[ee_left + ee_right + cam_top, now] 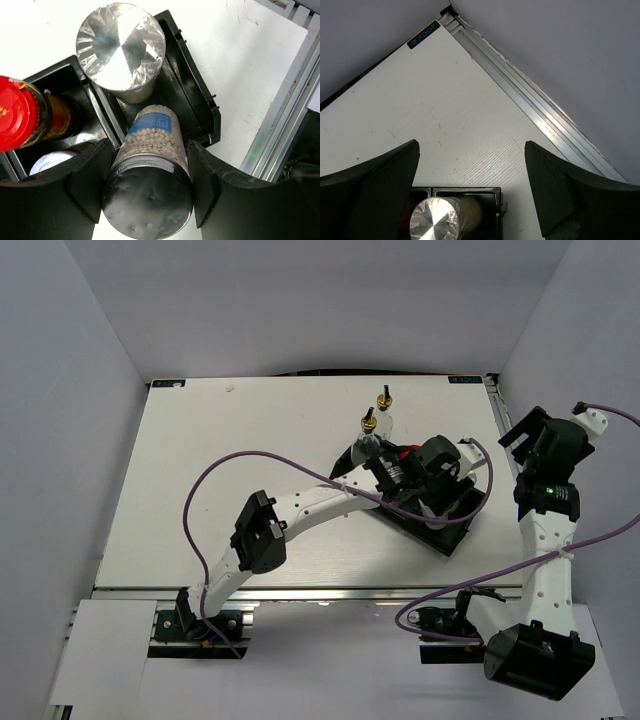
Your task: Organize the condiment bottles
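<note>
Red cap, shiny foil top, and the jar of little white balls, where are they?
Red cap point(17, 112): left wrist view, middle of the cap's top.
Foil top point(121, 47): left wrist view, centre of the crinkled foil.
Jar point(150, 140): left wrist view, its side, on the white balls.

Setting: robotics lab test cell | Surface: white tabletop point(250, 440) edged with aluminium rail point(535, 107) | Surround: plain grey enclosure walls point(330, 300) at top, left and right | Fixtures: two white robot arms point(300, 508) bolted at lower edge, purple cables point(189, 512) looping from bases
</note>
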